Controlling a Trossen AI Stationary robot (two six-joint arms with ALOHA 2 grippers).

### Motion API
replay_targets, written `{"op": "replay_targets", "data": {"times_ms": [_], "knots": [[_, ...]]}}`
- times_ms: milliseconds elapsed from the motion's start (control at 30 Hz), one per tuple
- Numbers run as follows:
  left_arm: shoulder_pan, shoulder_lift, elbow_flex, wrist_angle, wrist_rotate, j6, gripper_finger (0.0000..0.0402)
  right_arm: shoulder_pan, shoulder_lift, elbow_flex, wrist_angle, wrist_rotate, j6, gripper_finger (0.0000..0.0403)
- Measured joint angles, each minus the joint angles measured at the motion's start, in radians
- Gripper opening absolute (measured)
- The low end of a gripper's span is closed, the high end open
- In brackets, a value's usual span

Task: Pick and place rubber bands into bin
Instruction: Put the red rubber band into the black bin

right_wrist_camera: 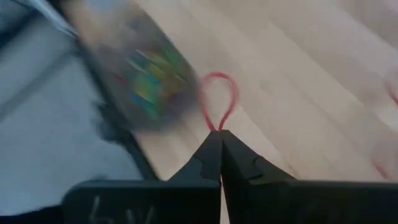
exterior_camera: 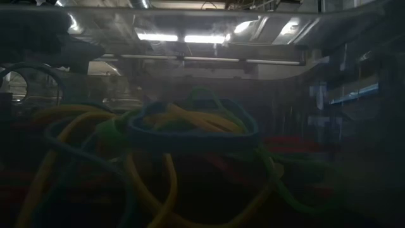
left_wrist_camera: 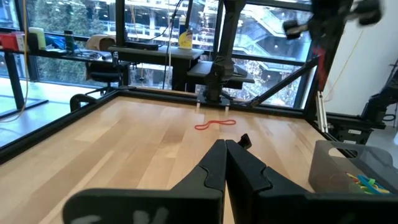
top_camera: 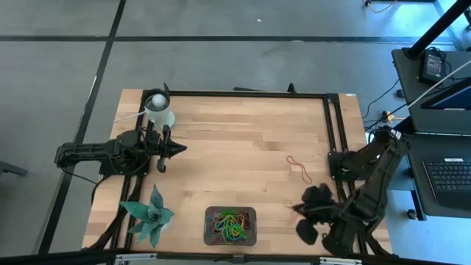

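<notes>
The right gripper (right_wrist_camera: 219,138) has its two dark fingers pressed together on a thin red rubber band (right_wrist_camera: 219,102), and the loop of this band stands out just beyond the fingertips, above the light wooden table (right_wrist_camera: 323,68). In the high view the right gripper (top_camera: 296,209) is near the front right part of the table, to the right of the small shallow dark grey rectangular bin (top_camera: 230,225) and apart from it; the held band is too small to make out there. In the right wrist view the bin (right_wrist_camera: 146,84) is only a blurred shape with green, yellow and blue colours inside. A second red rubber band (top_camera: 298,166) lies flat on the wood, further back from the right gripper and well apart from it; the left wrist view shows it as a wavy red line (left_wrist_camera: 215,125). The bin holds a heap of rubber bands (top_camera: 229,226) in green, yellow, orange and red. The low view is dark and filled by tangled bands (exterior_camera: 183,136) very close to the camera, so the table is hidden there, though the left gripper shows dimly at the upper left. The left gripper (left_wrist_camera: 225,147) waits with fingers closed and nothing between them, at the back left of the table, just beside a white round cup (top_camera: 158,110). A teal spiky plant-shaped object (top_camera: 150,216) stands at the front left corner.
</notes>
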Motion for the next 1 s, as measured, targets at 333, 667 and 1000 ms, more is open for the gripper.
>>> {"op": "replay_targets", "data": {"times_ms": [333, 667, 1000], "knots": [[0.0, 0.0, 0.0, 0.0, 0.0, 0.0, 0.0001, -0.213, 0.227, 0.306, 0.445, 0.013, -0.648, 0.0], [0.0, 0.0, 0.0, 0.0, 0.0, 0.0, 0.0001, -0.332, 0.557, 0.588, 0.484, -0.185, -0.744, 0.0], [0.0, 0.0, 0.0, 0.0, 0.0, 0.0, 0.0001, -0.362, 0.753, 0.611, 0.444, -0.413, -0.6, 0.0]]}}
